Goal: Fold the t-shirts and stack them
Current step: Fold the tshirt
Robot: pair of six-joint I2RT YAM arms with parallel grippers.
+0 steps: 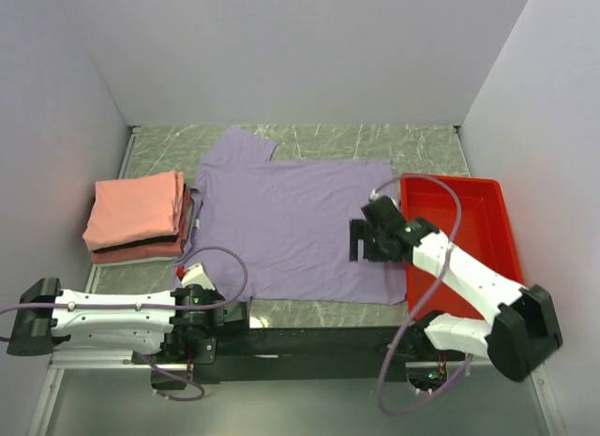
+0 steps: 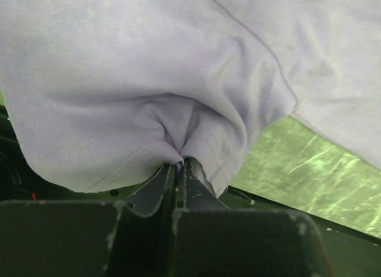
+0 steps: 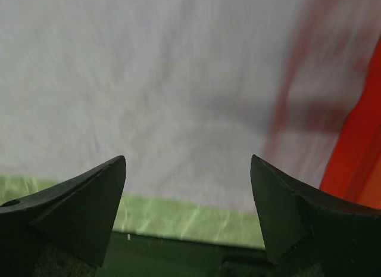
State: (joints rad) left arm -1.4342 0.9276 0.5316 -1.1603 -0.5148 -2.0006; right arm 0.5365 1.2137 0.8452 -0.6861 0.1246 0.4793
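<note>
The plain pale lavender short-sleeved cotton t-shirt (image 1: 291, 230) lay spread flat in the middle of the green-grey marbled table (image 1: 375, 141), with a stack of folded salmon-pink and darker red t-shirts (image 1: 139, 211) just to its left. The left gripper (image 2: 178, 165) was clamped on a bunched bit of its near sleeve's stitched hem, probably to lift that edge for a fold. The right gripper (image 3: 187, 164) hovered with its jaws apart over the shirt's right side beside the red plastic tray (image 1: 450, 180), and no brand, label or writing could be read anywhere.

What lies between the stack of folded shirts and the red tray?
In the top view, the lavender t-shirt, spread flat, with the open right gripper over its right side.
</note>
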